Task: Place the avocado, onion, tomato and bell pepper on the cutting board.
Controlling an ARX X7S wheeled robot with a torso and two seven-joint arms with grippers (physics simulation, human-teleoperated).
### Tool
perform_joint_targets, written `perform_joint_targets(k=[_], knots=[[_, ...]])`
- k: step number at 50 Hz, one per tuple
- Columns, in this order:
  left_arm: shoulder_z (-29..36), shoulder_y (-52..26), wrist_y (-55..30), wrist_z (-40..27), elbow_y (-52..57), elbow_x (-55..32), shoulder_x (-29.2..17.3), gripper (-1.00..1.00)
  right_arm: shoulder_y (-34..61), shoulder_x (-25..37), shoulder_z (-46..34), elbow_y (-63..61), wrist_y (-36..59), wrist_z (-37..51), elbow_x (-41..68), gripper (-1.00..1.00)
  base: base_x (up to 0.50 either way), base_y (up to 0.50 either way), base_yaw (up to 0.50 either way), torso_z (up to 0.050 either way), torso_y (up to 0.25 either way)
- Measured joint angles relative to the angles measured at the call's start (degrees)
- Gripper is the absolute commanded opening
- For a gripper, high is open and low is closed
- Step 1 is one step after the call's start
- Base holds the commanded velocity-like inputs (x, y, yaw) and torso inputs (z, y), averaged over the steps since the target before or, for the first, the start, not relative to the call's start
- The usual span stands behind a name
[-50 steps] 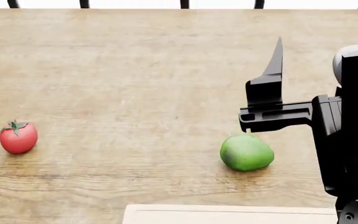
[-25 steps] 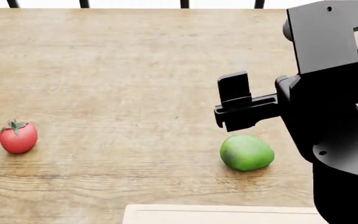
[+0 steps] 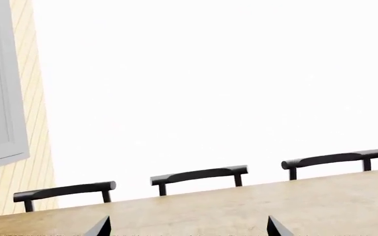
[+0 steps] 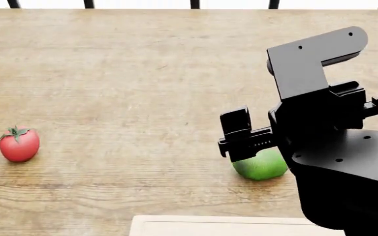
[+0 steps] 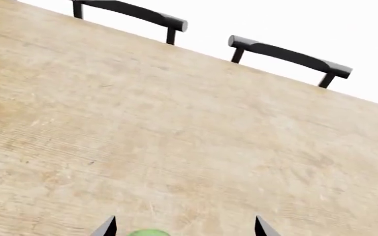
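Black and blocky, the right gripper (image 4: 241,140) hangs just over the avocado (image 4: 260,164) in the head view, its body covering the upper part of the fruit. That view shows one finger block but not the gap between the fingers. The right wrist view fills this in: two dark fingertips (image 5: 107,227) stand well apart at the edge of the picture, so the jaws are spread wide, and a sliver of the green avocado (image 5: 146,232) sits between them, not yet touched.

Behind the gripper, the right arm (image 4: 333,142) fills the right side of the head view and hides the table (image 4: 143,73) beneath it.

Only a dark sliver of the left arm shows at the head view's left edge, so that camera tells nothing of the left gripper (image 3: 185,227). The left wrist view does: its two fingertips are far apart, open, holding nothing, looking across the wooden table toward a row of black chairs (image 3: 199,175).

Well to the left of the avocado, the tomato (image 4: 19,144) rests on the bare wood. A strip of the pale cutting board (image 4: 235,226) shows at the near edge, close to the avocado. Neither wrist view shows the tomato or board.
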Motion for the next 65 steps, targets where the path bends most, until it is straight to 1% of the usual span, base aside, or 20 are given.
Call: perform_joint_targets(k=[14, 24, 42, 65], knots=[[0.6, 0.6, 1.3, -1.8, 0.4, -1.9, -1.2, 1.00, -3.7, -0.1, -3.8, 1.7, -2.4, -1.3, -2.2, 1.00, 0.00, 0.00, 0.00, 0.000, 0.000], [1.3, 0.8, 2.3, -2.9, 0.5, -2.8, -2.1, 1.00, -4.3, -0.7, -6.9, 3.7, -4.5, -3.4, -4.7, 1.00, 0.00, 0.00, 0.00, 0.000, 0.000], [2.3, 1.8, 4.8, -4.3, 0.8, -4.0, -4.0, 1.00, -4.2, -3.5, -12.1, 11.2, -9.9, -8.1, -10.2, 1.00, 0.00, 0.00, 0.00, 0.000, 0.000], [4.6, 2.6, 9.8, -6.7, 1.1, -6.4, -8.4, 1.00, -3.8, -6.7, -15.3, 21.5, -17.1, -12.0, -14.9, 1.00, 0.00, 0.00, 0.00, 0.000, 0.000]])
